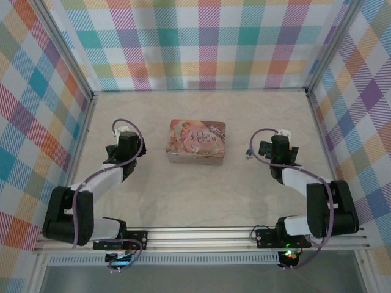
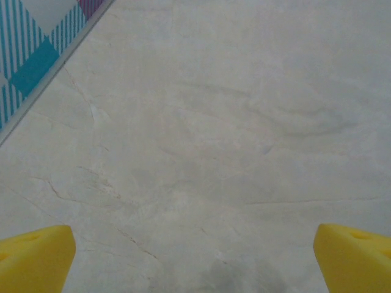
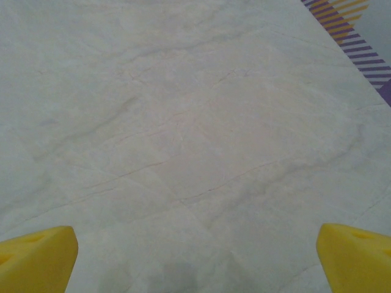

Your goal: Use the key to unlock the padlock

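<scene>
The padlock [image 1: 249, 153] is a tiny bluish-grey speck on the table, just left of my right gripper [image 1: 279, 135] and right of the pink tin. A pale bit touches it; it is too small to tell whether that is the key. My right gripper [image 3: 195, 259] is open, its yellow fingertips [image 3: 36, 256] far apart over bare table with nothing between them. My left gripper [image 1: 124, 130] is left of the tin. In the left wrist view it [image 2: 195, 259] also stands open over bare table, yellow fingertips [image 2: 351, 253] wide apart.
A pink illustrated tin [image 1: 197, 141] lies shut in the middle of the marbled table [image 1: 201, 195]. Checked walls enclose the table on the left [image 1: 36, 122], the back and the right [image 1: 360, 116]. The left wall's base [image 2: 36, 67] is close to the left gripper.
</scene>
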